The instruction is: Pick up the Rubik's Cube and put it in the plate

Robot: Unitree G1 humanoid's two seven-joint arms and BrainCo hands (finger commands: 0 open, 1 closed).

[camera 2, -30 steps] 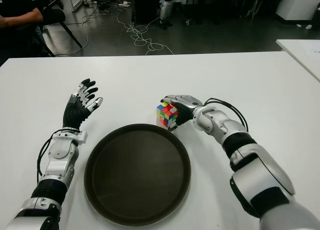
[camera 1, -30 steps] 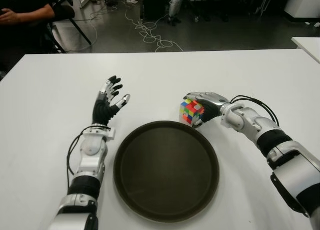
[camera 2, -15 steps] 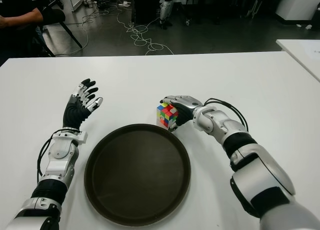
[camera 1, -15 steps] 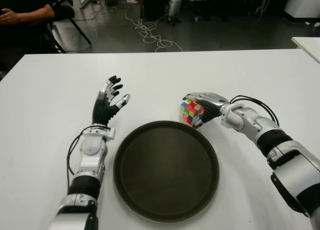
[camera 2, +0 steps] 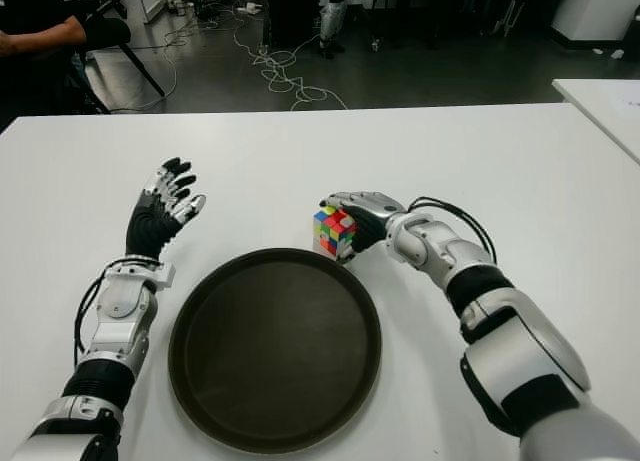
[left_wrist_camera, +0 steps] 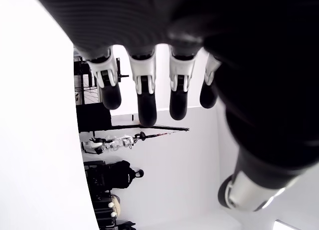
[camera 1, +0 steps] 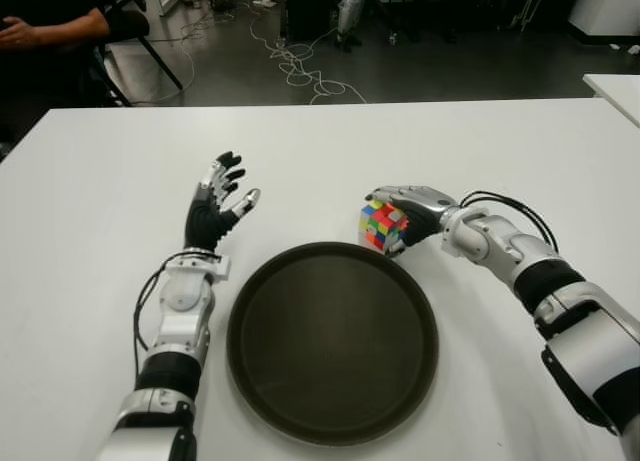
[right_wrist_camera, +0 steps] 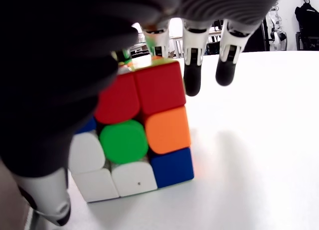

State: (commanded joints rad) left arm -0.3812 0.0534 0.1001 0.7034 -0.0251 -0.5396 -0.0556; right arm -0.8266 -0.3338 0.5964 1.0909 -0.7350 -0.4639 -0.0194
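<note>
- Rubik's Cube (camera 1: pixel 382 227): stands on the white counter (camera 1: pixel 480 151), just beyond the far rim of the plate (camera 1: pixel 332 341), seemingly not yet lifted.
- Right hand (camera 1: pixel 408 209): draped over the cube from the robot's right; thumb (right_wrist_camera: pixel 47 140) pressed on one face, fingers (right_wrist_camera: pixel 192 65) curled over the top and hanging past the far edge. Hold looks partial, fingertips not seated on a face.
- Advice for the step in hand: close the fingers onto the face opposite the thumb before lifting; raise enough to clear the plate rim; carry toward the plate's middle; release low.
- Risk: a loose pinch may let the cube twist or slip.
- Left hand (camera 1: pixel 215 203): idle, fingers spread, holding nothing, shows left of the plate.
</note>
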